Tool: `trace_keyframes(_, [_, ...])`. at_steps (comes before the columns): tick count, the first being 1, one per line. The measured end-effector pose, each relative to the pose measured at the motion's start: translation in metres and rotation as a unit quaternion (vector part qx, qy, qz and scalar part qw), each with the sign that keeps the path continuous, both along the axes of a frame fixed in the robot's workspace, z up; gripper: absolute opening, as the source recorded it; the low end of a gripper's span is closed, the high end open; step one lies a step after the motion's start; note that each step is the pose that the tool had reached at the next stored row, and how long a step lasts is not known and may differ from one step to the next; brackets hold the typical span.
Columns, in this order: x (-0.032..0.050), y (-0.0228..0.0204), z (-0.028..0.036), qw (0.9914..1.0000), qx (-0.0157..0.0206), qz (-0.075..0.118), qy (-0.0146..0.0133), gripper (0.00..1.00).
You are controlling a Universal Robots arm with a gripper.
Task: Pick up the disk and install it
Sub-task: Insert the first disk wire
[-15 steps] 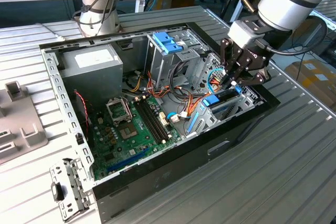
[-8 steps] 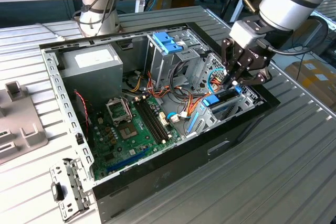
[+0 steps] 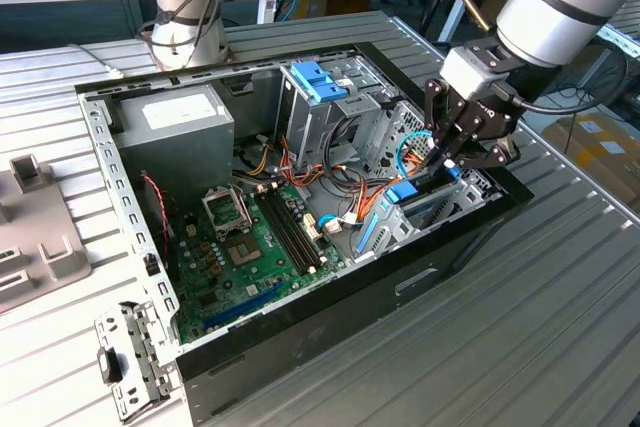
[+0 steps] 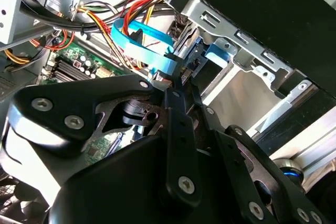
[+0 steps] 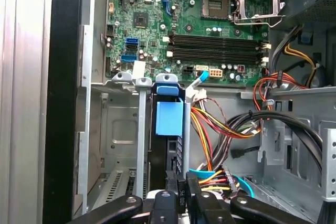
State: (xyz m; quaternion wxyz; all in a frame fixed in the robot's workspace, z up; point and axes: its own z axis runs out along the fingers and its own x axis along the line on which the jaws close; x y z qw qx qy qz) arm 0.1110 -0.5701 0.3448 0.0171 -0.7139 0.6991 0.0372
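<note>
The disk (image 3: 405,192) sits edge-up in a metal bay slot at the corner of the open computer case (image 3: 100,147) on the exterior view's right. In the first wrist view the disk (image 5: 169,118) shows its bright blue tab end toward the motherboard, with its dark body running back to my gripper (image 5: 181,190). My gripper (image 3: 452,162) comes down from above on the disk's other end, and its fingers look shut on that end. In the second wrist view the gripper (image 4: 181,85) has its black fingers meeting beside a light blue flat cable (image 4: 144,45).
Bundles of red, orange and black cables (image 3: 350,187) crowd the space beside the bay. The green motherboard (image 3: 250,237), a grey power supply (image 3: 185,122) and a drive cage with a blue latch (image 3: 318,82) fill the case. A second arm's base (image 3: 190,7) stands behind. Metal brackets (image 3: 125,367) lie on the table.
</note>
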Motion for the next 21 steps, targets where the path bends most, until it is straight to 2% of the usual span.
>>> trace_keyframes(1, [0.0015,-0.0026,0.0001,1.0,0.0015,0.0,0.0008,0.19])
trace_keyframes(2, [0.0017,-0.0037,-0.0005,0.99988,0.0019,-0.015,0.0012,0.19])
trace_keyframes(3, [0.0017,-0.0038,-0.0008,0.99961,0.002,-0.028,0.0012,0.19])
trace_keyframes(4, [0.0017,-0.0038,-0.001,0.99958,0.0031,-0.029,0.0012,0.19])
trace_keyframes(6, [0.0016,-0.0038,-0.0011,0.99955,0.0085,-0.029,0.0013,0.19])
trace_keyframes(7, [0.0016,-0.0039,-0.0011,0.99951,0.0134,-0.028,0.0015,0.19])
trace_keyframes(8, [0.0016,-0.004,-0.0012,0.99952,0.0149,-0.027,0.0016,0.19])
trace_keyframes(11, [0.0016,-0.0053,-0.0012,0.99955,0.0173,-0.025,0.0017,0.19])
trace_keyframes(16, [0.0016,-0.011,-0.0016,0.99947,0.0215,-0.025,0.0018,0.19])
trace_keyframes(21, [0.0016,-0.0112,-0.0037,0.99934,0.0266,-0.025,0.0019,0.19])
